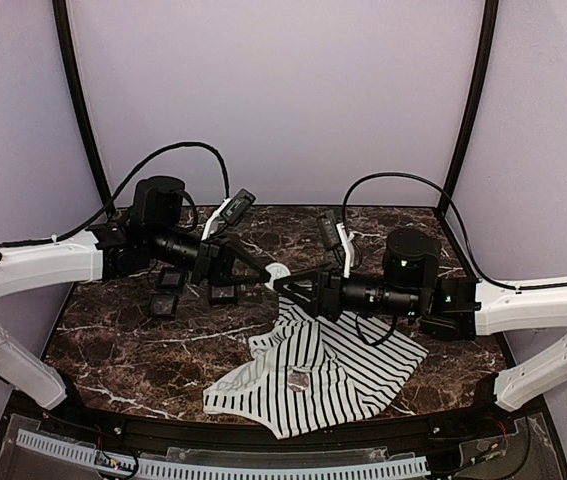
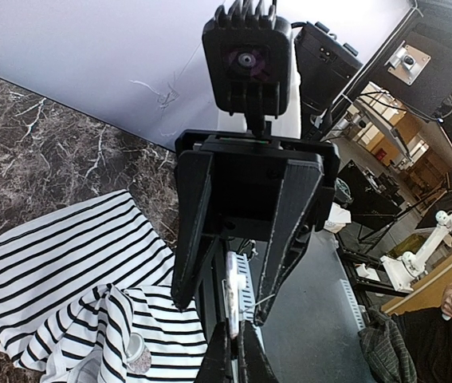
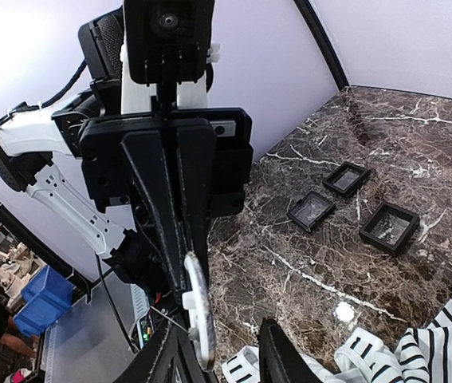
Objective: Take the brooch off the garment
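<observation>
The striped white garment point(image 1: 315, 368) lies crumpled at the front middle of the table, and shows in the left wrist view point(image 2: 66, 263) and the right wrist view point(image 3: 425, 351). Both grippers meet in the air above its far edge. My left gripper point(image 1: 263, 269) point(image 2: 236, 341) is shut on the edge of a small white disc brooch point(image 1: 277, 272) point(image 2: 232, 291) point(image 3: 198, 313) with a thin pin. My right gripper point(image 1: 290, 284) point(image 3: 224, 345) is open, its fingers either side of the brooch. A small round greyish piece point(image 1: 300, 380) point(image 2: 134, 353) sits on the garment.
Three small black boxes point(image 1: 170, 280) point(image 1: 166, 305) point(image 1: 223, 294) stand on the dark marble table point(image 1: 113, 340) at the back left; they also show in the right wrist view point(image 3: 347, 179) point(image 3: 312, 211) point(image 3: 389, 227). Lilac walls close the back and sides.
</observation>
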